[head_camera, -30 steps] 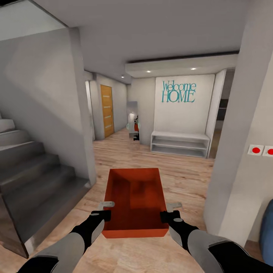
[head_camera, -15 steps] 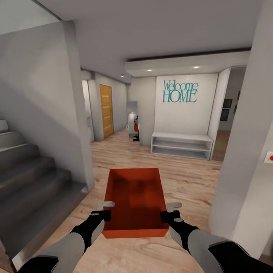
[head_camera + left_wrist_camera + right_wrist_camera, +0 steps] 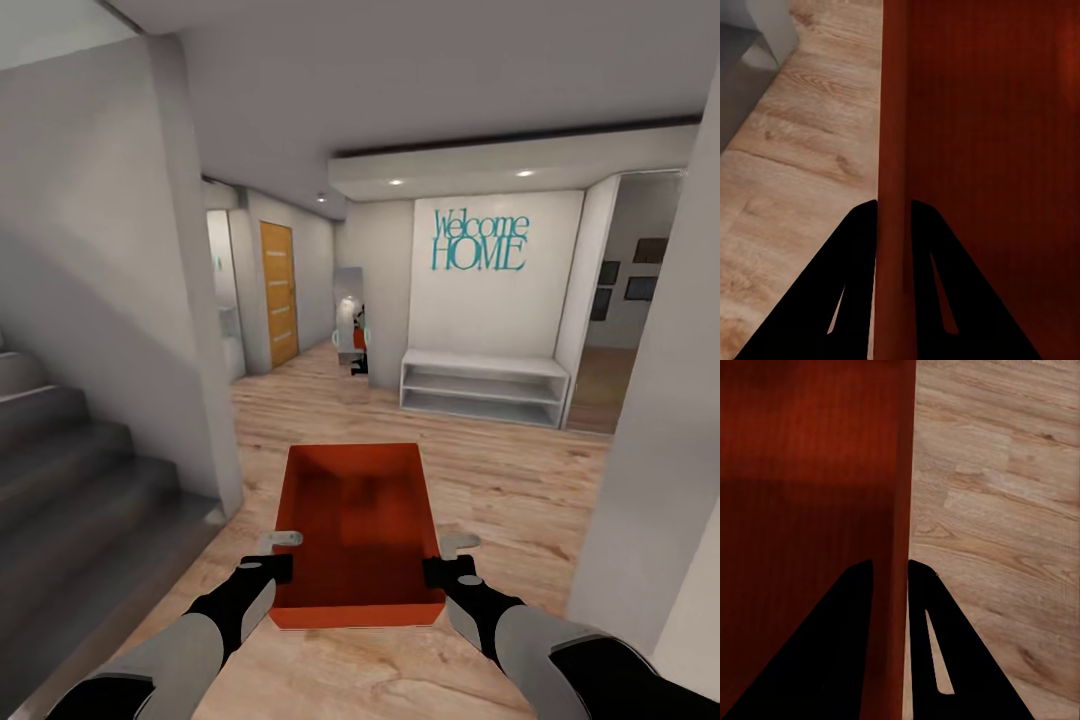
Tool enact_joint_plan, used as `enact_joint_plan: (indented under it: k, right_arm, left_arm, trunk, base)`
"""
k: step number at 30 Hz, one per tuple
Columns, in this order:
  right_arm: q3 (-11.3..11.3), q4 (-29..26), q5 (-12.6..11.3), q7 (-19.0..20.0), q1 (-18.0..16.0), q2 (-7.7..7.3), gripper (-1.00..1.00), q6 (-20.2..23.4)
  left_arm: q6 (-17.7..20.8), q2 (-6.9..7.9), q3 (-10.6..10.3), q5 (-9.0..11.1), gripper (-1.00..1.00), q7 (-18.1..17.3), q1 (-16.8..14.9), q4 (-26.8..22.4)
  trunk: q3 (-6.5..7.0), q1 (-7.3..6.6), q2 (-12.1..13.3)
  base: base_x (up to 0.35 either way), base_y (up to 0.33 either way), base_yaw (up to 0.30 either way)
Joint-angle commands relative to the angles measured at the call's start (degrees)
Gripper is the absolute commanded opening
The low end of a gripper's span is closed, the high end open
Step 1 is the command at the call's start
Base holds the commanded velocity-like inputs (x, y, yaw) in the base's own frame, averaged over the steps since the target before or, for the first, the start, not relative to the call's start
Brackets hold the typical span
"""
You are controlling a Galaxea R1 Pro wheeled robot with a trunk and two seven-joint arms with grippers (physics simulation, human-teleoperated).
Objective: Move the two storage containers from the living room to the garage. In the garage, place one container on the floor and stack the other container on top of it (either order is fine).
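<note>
An orange-red, lidless storage container [image 3: 356,530] hangs in front of me above light wood-plank flooring, held level between both arms. My left gripper [image 3: 283,552] is shut on its left wall [image 3: 892,150], one black finger on each side of the rim. On the opposite wall [image 3: 898,495] my right gripper [image 3: 448,556] is shut the same way. The bin is empty inside. An orange-wood door with pale stripes [image 3: 279,294] stands at the far end of the hallway on the left.
Grey stairs [image 3: 70,470] rise at the left behind a white wall corner [image 3: 205,330]. A white pillar [image 3: 660,420] stands close on the right. Ahead is a low white shelf bench [image 3: 484,388] under a "Welcome HOME" wall sign [image 3: 480,240]. Open wood flooring [image 3: 330,400] leads toward the door.
The whole view has shifted: the stairs and right pillar have slid outward and the hallway is nearer, so I have moved forward. The container and both grippers keep the same hold.
</note>
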Motion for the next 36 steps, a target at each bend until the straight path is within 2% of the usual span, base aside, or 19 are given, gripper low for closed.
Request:
enact_joint_plan:
  k: [1, 36]
  right_arm:
    - [-1.4, 0.0, 0.1, -0.2, -0.1, 0.30, -1.00, -0.3]
    - [-1.4, 0.0, 0.1, -0.2, -0.1, 0.30, -1.00, -0.2]
  left_arm:
    - [0.4, -0.06, 1.8, 3.3, -1.00, 0.5, 0.0, -0.2]
    - [0.3, 0.00, 1.8, 3.3, -1.00, 0.5, 0.0, -0.3]
  trunk:
    - [-0.07, 0.04, 0.0]
    - [-0.07, 0.04, 0.0]
  base:
    - [0.324, 0.000, 0.000]
    - [0.324, 0.000, 0.000]
